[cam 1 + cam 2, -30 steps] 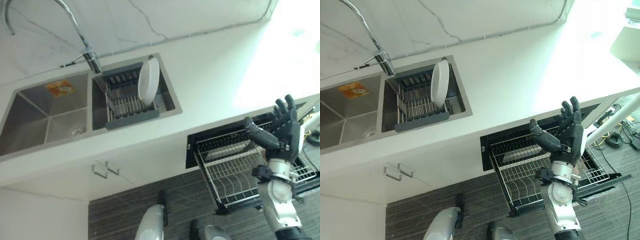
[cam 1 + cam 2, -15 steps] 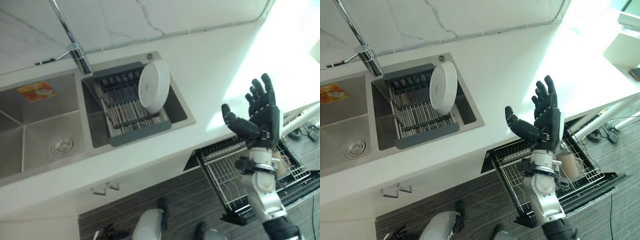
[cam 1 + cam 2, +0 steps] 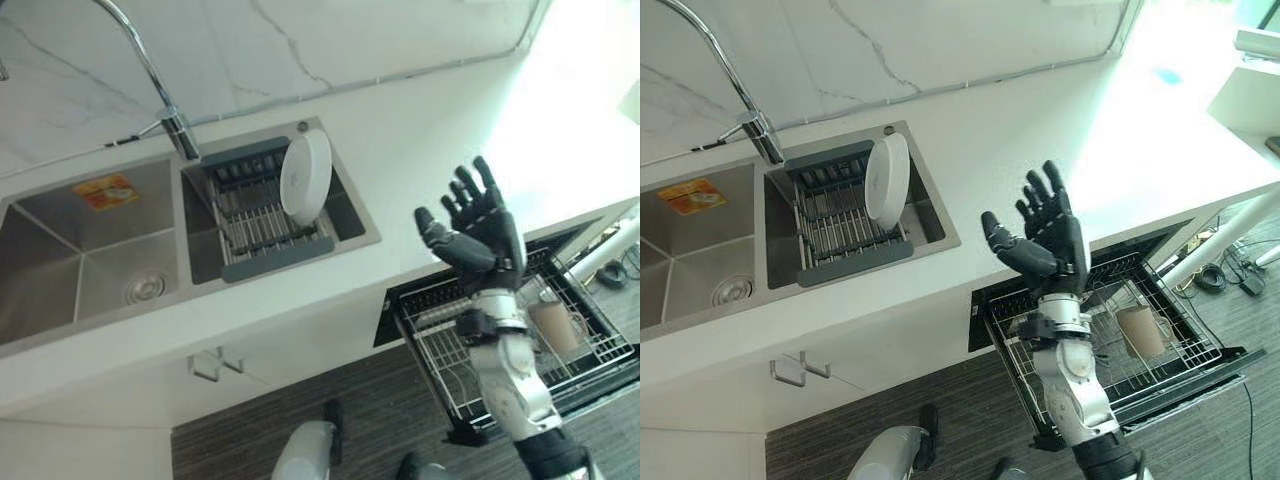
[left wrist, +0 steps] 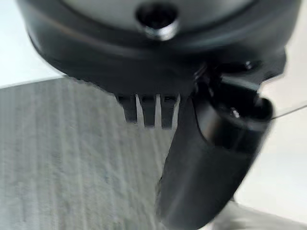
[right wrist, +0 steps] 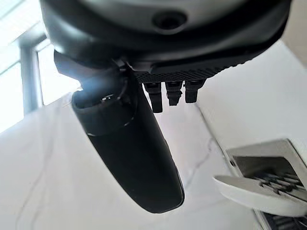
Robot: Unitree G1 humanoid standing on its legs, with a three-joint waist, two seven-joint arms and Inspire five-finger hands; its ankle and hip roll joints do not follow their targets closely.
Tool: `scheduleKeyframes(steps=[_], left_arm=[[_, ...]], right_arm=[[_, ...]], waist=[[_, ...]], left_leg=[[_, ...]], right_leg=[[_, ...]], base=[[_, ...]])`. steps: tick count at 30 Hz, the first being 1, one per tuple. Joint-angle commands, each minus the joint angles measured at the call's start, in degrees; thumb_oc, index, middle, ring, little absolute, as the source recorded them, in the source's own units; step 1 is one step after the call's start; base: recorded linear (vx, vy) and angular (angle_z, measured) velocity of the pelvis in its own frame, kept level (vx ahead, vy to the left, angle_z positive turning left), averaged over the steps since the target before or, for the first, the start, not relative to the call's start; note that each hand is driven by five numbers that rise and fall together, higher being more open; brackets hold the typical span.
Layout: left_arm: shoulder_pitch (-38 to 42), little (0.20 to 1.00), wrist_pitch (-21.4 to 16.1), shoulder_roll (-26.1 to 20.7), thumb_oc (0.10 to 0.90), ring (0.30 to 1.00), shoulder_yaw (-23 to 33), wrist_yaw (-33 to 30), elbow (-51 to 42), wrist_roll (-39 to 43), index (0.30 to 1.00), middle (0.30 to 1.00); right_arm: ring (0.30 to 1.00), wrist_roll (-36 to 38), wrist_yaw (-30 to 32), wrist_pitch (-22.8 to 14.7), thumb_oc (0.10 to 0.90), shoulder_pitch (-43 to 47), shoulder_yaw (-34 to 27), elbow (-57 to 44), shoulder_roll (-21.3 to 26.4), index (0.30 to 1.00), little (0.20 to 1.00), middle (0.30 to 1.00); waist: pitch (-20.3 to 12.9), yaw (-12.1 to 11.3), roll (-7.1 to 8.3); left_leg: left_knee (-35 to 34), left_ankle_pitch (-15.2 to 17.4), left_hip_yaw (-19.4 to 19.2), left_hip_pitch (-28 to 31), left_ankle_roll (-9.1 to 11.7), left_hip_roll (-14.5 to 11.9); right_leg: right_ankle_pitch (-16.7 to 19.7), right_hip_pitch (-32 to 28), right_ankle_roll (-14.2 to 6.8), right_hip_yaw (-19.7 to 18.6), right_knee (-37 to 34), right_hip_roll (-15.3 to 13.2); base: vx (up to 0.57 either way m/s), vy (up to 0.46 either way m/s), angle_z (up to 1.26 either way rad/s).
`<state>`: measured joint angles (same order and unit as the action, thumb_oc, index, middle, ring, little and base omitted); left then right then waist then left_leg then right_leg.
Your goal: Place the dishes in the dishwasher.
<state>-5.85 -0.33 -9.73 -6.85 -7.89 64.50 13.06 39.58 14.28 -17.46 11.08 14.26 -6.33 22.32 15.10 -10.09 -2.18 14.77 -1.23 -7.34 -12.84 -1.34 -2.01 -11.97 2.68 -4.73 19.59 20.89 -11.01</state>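
Head stereo pair looking down, sharing sink (image 3: 90, 240) and dishwasher rack (image 3: 1160, 360), wrist cameras close along each hand

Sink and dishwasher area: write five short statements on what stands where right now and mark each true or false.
1. The white plate stands on edge in the drying rack inside the sink. True.
2. The right hand is closed round the plate. False: it is raised with straight fingers, holding nothing, well apart from the plate.
3. The dishwasher rack is pulled out below the counter. True.
4. A cup lies in the pulled-out dishwasher rack. True.
5. The plate already sits in the dishwasher rack. False: it is in the sink's drying rack, beside the faucet.
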Motion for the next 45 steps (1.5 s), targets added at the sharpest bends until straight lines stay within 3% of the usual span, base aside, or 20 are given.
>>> scheduleKeyframes(steps=[1, 3, 6, 10, 17, 24, 30, 34, 45], left_arm=[[-0.96, 0.9, 0.48, -1.91, 0.8, 0.9, -1.81, 1.07, 0.8, -1.57, 0.9, 0.9], [-0.83, 0.9, 0.18, -2.09, 0.8, 0.9, -2.65, 0.91, 0.21, -2.67, 0.9, 0.9], [0.02, 0.9, -1.72, -3.6, 0.8, 0.9, -6.26, -0.74, -1.13, -12.12, 0.9, 0.9], [1.36, 0.9, -2.36, -5.34, 0.8, 0.9, -9.44, -1.72, -2.64, -14.15, 0.9, 0.9], [3.56, 0.9, -3.59, -7.74, 0.8, 0.9, -8.59, -3.99, -2.76, -13.57, 0.9, 0.9], [5.95, 0.9, -4.23, -9.59, 0.8, 0.9, -9.51, -1.12, -5.36, -12.21, 0.9, 0.9], [5.99, 0.9, -3.79, -9.07, 0.8, 0.9, -12.39, 0.2, -5.13, -15.24, 0.9, 0.9], [5.98, 0.9, -2.26, -8.7, 0.8, 0.9, -13.15, 2.85, -4.62, -12.17, 0.9, 0.9], [5.66, 0.9, -0.77, -8.21, 0.8, 0.9, -12.23, 5.07, -2.17, -11.48, 0.9, 0.9]], right_arm=[[0.9, 0.69, -0.23, -1.42, 0.8, 8.51, -2.81, -3.54, -0.22, 0.9, 0.9, 0.9], [0.9, 0.65, 1.03, -0.93, 0.8, 9.6, -2.39, -2.69, -0.34, 0.9, 0.9, 0.9], [0.9, 1.37, 3.53, -1.14, 0.8, 12.48, -1.67, -0.16, -1.38, 0.9, 0.9, 0.9], [0.9, -0.21, 5.38, -0.55, 0.8, 16.73, -0.64, 2.07, -2.79, 0.9, 0.9, 0.9], [0.9, -0.12, 8.55, 0.71, 0.8, 21.06, 0.48, 4.37, -3.89, 0.9, 0.9, 0.9], [0.9, -0.37, 12.98, 0.48, 0.8, 25.22, 0.46, 5.46, -4.82, 0.9, 0.9, 0.9], [0.9, 0.27, 12.71, 0.77, 0.8, 27.56, -0.45, 6.34, -4.17, 0.9, 0.9, 0.9], [0.9, -0.03, 12.44, 1.12, 0.8, 28.89, -0.56, 5.93, -4.34, 0.9, 0.9, 0.9], [0.9, 1.4, 12.97, 2.69, 0.8, 32.41, -1.14, 6.84, -4.9, 0.9, 0.9, 0.9]], waist=[[-1.28, -1.57, 2.36], [-1.01, -2.05, 2.63], [-0.01, -2.71, 2.88], [1.37, -3.21, 2.83], [2.84, -3.92, 3.36], [4.85, -4.37, 3.3], [6.24, -4.58, 3.29], [6.93, -4.66, 2.94], [8.04, -5.39, 2.39]], left_leg=[[2.42, 9.06, 4.14, 2.04, 2.15, -0.97], [2.42, 9.05, 4.31, 2.08, 2.13, -0.93], [2.42, 9.03, 4.48, 2.37, 1.86, -0.79], [2.42, 9.08, 4.64, 2.55, 1.49, -0.7], [2.42, 8.72, 5.15, 1.82, 1.49, -0.81], [2.42, 7.87, 6.3, -0.69, 1.66, -1.01], [2.42, 7.48, 6.44, -1.95, 1.86, -1.02], [2.42, 7.31, 6.54, -2.6, 1.86, -0.91], [2.42, 7.03, 6.54, -3.34, 1.85, -0.85]], right_leg=[[0.28, -1.13, -0.2, -0.04, -3.7, 0.97], [0.5, -1.1, -0.17, 0.32, -3.7, 0.82], [1.28, -1.13, -0.24, 0.79, -3.7, 0.42], [1.92, -1.04, -0.53, 0.76, -3.7, 0.11], [2.51, -0.7, -0.8, 1.0, -3.7, -0.07], [2.99, 0.9, -0.98, 0.86, -3.7, 0.26], [3.21, 1.5, -1.17, 1.24, -3.7, -0.16], [3.42, 2.02, -1.37, 1.26, -3.7, -0.54], [4.0, 2.35, -1.99, 1.94, -3.7, -1.58]], base=[[0.08, 0.015, 0.2], [0.04, 0.002, 0.09], [0.03, 0.017, 0.15], [0.01, 0.043, 0.09], [0.0, 0.009, 0.05], [-0.05, 0.017, 0.09], [-0.04, 0.018, 0.06], [-0.02, 0.012, 0.02], [0.0, 0.0, 0.0]])
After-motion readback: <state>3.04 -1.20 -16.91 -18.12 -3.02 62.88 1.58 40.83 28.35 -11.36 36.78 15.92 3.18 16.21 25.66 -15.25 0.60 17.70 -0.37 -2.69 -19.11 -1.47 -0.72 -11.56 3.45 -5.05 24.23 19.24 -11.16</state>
